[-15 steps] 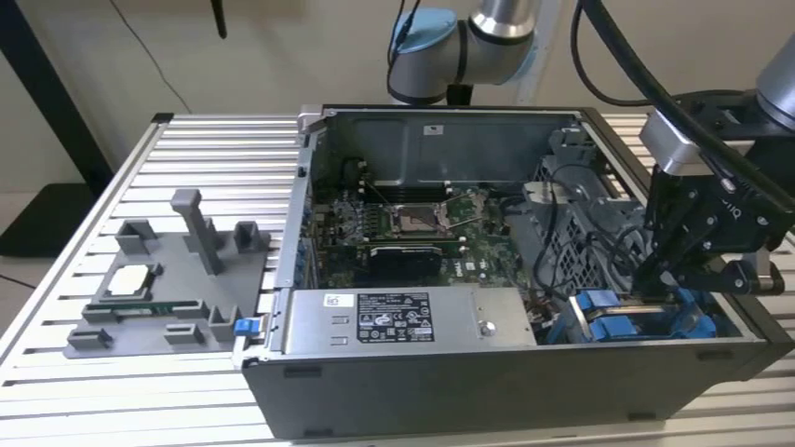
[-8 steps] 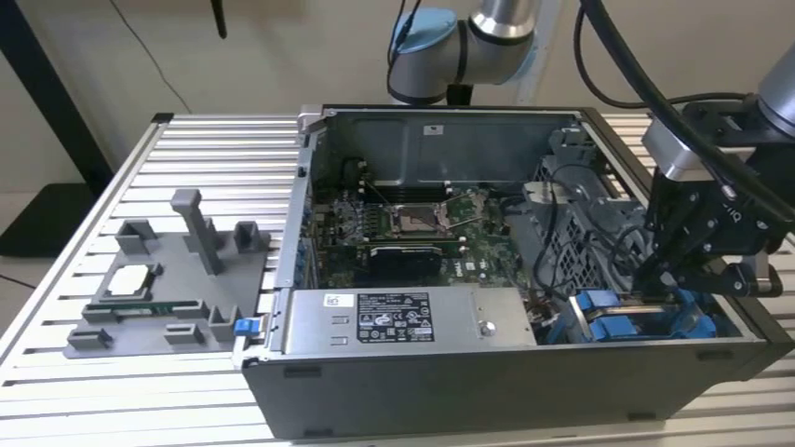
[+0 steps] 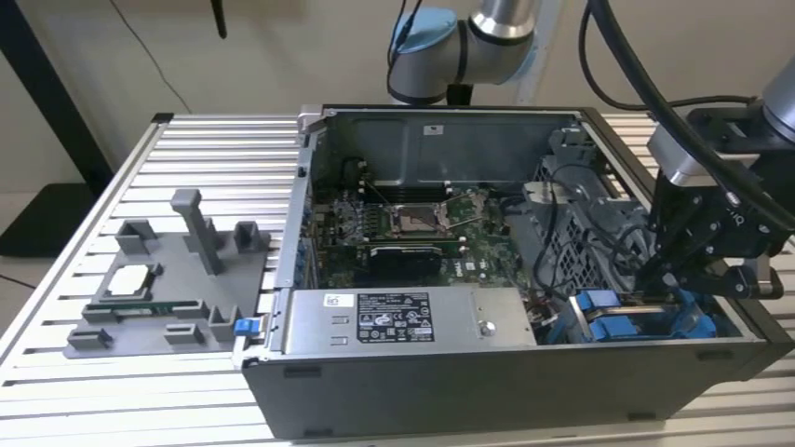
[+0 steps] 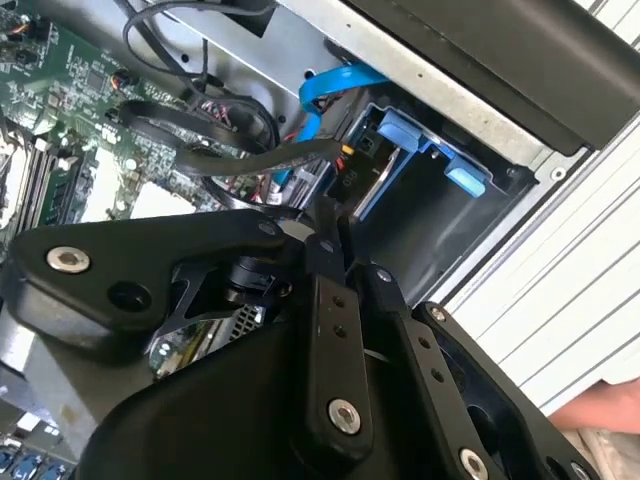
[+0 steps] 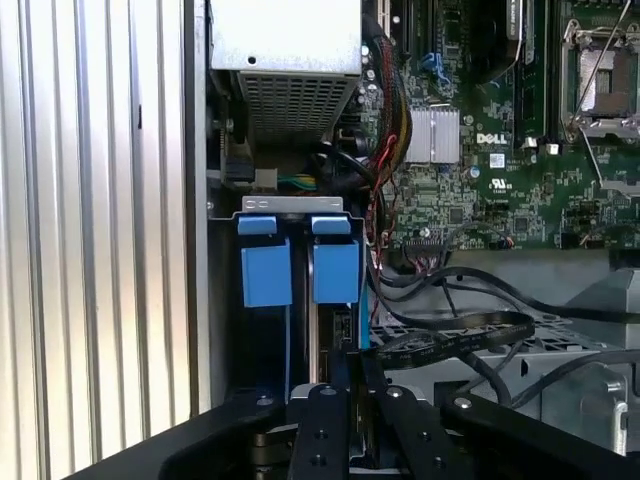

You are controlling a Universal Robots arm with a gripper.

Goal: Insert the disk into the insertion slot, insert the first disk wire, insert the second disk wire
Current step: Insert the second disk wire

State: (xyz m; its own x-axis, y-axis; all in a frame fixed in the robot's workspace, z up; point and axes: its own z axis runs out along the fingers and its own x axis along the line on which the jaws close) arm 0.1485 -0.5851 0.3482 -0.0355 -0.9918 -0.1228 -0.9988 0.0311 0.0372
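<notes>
First wrist view: the slot [image 5: 300, 300], a grey bay with 2 blue tabs [image 5: 335, 270], is sitting at the case's [image 3: 497, 391] corner, just beside the power supply box [image 5: 285, 60]. Whether the disk is sitting inside, cannot tell. The gripper [image 5: 352, 375] is hanging right over the bay, fingers [image 5: 340, 370] nearly together; what they are pinching, cannot tell. Black cables [image 5: 450, 335] are lying beside it, the motherboard [image 5: 480, 150] beyond.
</notes>
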